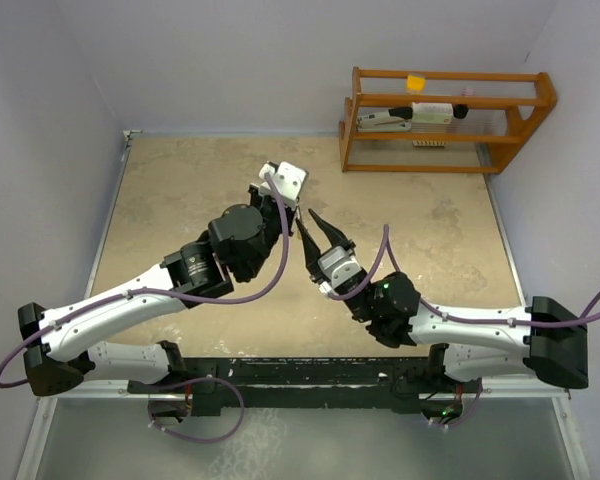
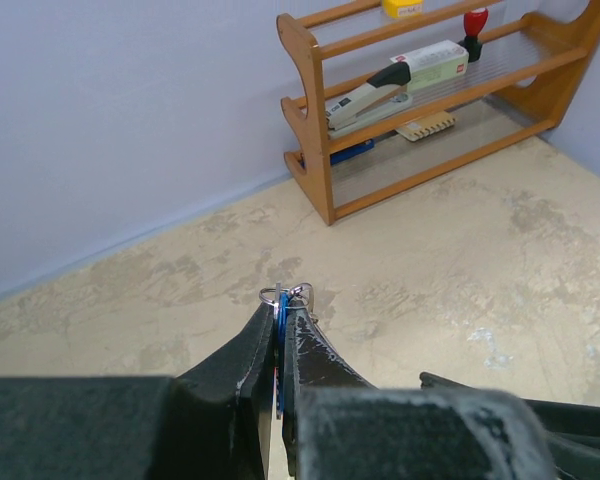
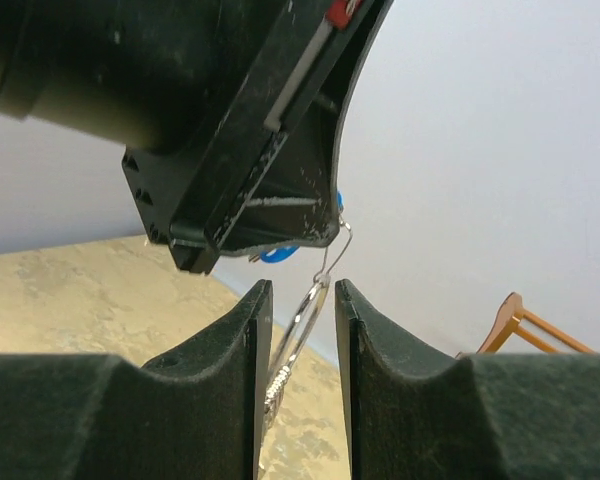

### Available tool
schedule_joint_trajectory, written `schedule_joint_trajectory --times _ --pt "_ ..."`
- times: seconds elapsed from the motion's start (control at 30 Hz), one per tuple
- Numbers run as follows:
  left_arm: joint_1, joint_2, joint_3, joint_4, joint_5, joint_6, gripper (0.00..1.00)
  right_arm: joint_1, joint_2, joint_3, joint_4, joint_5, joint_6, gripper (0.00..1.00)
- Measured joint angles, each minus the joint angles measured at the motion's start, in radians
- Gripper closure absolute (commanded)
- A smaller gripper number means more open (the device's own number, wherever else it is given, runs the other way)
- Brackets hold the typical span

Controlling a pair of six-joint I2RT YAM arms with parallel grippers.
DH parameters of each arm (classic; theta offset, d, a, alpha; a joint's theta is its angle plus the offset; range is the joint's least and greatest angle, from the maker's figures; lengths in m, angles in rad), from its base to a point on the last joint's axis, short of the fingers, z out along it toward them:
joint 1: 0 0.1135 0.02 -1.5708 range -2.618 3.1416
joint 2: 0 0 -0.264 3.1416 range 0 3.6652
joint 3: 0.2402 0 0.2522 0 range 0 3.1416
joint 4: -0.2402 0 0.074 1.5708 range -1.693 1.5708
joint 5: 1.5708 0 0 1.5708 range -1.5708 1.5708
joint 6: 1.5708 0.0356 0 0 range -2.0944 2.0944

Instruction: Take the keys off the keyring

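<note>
My left gripper (image 2: 281, 305) is shut on a blue-headed key (image 2: 279, 345), held edge-on between its fingers above the table. Thin silver loops of the keyring (image 2: 286, 294) stick out just past its tips. In the right wrist view the left gripper hangs overhead, with a bit of the blue key head (image 3: 278, 254) showing under it. A wire hook leads down from it to the keyring (image 3: 305, 320), which hangs between the fingers of my right gripper (image 3: 302, 290). Those fingers stand apart, the ring nearer the left one. A small ribbed silver piece (image 3: 277, 385) dangles lower. Other keys are hidden.
A wooden rack (image 1: 445, 120) stands at the back right against the wall, holding a stapler (image 1: 385, 118), a white box (image 1: 432, 111) and a yellow item (image 1: 415, 82). Both arms meet over the middle of the beige tabletop (image 1: 180, 200). Walls close off the left, back and right.
</note>
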Motion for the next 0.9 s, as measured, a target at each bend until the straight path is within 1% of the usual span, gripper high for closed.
schedule_joint_trajectory --times 0.2,0.33,0.47,0.73,0.9 --pt "0.000 -0.001 0.040 -0.044 0.012 -0.052 1.00 0.000 0.045 0.000 0.025 0.002 -0.031 0.65" --pt "0.000 -0.001 0.082 -0.113 0.032 -0.092 1.00 0.000 0.076 0.000 0.042 0.002 -0.055 0.65" --pt "0.000 -0.002 0.139 -0.182 0.044 -0.137 1.00 0.000 0.074 0.000 0.054 0.003 -0.074 0.65" --pt "0.000 -0.016 0.175 -0.299 0.061 -0.208 1.00 0.002 0.008 0.000 0.055 0.014 -0.093 0.64" --pt "0.000 -0.016 0.195 -0.352 0.091 -0.230 1.00 0.002 -0.066 0.000 -0.002 -0.008 -0.047 0.66"
